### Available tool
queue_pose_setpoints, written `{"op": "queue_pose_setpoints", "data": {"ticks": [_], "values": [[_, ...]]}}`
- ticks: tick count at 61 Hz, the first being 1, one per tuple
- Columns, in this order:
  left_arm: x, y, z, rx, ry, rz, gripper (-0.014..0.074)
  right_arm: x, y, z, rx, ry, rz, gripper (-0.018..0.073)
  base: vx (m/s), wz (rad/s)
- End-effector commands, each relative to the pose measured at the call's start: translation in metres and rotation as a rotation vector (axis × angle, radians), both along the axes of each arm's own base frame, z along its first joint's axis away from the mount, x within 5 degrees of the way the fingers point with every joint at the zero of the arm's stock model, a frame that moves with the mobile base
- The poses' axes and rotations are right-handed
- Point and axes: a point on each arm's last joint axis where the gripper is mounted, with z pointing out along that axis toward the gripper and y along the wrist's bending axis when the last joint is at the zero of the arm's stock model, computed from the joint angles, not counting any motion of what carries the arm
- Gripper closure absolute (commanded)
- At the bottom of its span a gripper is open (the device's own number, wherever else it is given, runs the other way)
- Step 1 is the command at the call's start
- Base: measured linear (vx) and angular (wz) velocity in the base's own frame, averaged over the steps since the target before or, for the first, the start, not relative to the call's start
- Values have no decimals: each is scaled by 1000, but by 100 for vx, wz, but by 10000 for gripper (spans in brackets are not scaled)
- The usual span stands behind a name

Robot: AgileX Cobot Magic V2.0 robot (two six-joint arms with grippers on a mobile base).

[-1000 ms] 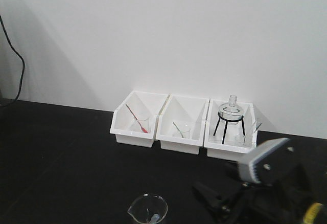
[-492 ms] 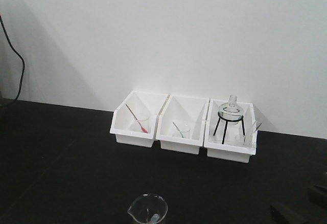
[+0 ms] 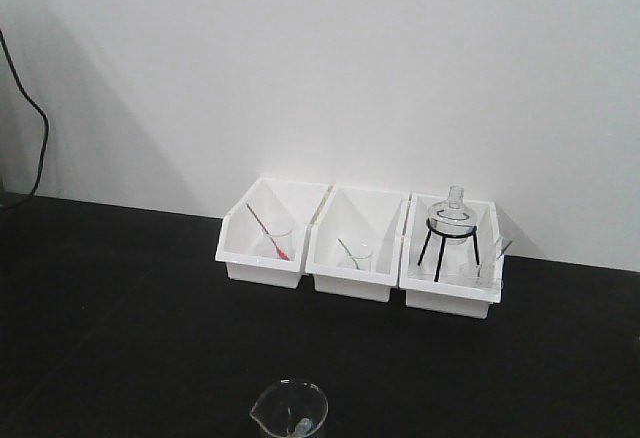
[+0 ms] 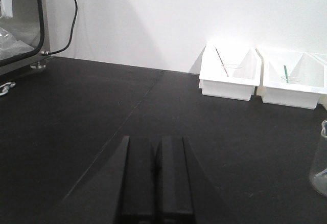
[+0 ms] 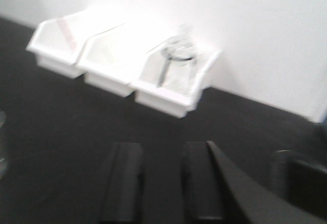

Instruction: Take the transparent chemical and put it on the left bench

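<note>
A faint translucent pipette [image 3: 499, 250] leans in a small beaker at the right end of the right white bin [image 3: 450, 293], beside a round flask [image 3: 453, 215] on a black tripod. The blurred right wrist view shows that bin [image 5: 168, 98], but I cannot make out the pipette there. My left gripper [image 4: 155, 147] is shut and empty, low over the black countertop [image 4: 76, 111], well short of the bins. My right gripper [image 5: 162, 155] is open and empty, facing the bins from a distance. Neither gripper shows in the front view. The left bench with sink and tap is out of view.
The left bin [image 3: 262, 248] holds a red pipette [image 3: 266, 230] in a beaker. The middle bin [image 3: 355, 258] holds a green one [image 3: 349, 252]. A clear glass beaker [image 3: 288, 413] stands near the front edge and shows at the left wrist view's right edge [image 4: 321, 157]. A glass-fronted cabinet [image 4: 18, 24] and cable stand far left.
My right arm was at the lower right of the front view a second ago. It has drawn back to the right and out of that view. The bins and beaker have not moved.
</note>
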Motion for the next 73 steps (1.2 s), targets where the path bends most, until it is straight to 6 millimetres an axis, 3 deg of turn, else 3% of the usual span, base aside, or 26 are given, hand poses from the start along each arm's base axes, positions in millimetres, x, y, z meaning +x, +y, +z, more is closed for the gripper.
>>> {"op": "queue_pose_setpoints", "data": {"ticks": [1, 8, 22, 26, 73], "values": [[-1, 0, 3, -14, -81, -1, 600, -16, -6, 2, -9, -143, -41, 447, 0, 0], [-1, 0, 3, -14, -81, -1, 600, -32, -11, -30, -10, -153, -99, 574, 0, 0], [-1, 0, 3, -14, -81, -1, 600, -40, -9, -105, 110, -118, -96, 568, 0, 0], [-1, 0, 3, -14, -81, -1, 600, -40, -8, -106, 135, -45, -96, 567, 0, 0], [-1, 0, 3, -14, -81, -1, 600, -40, -8, -111, 147, -16, -97, 567, 0, 0]]}}
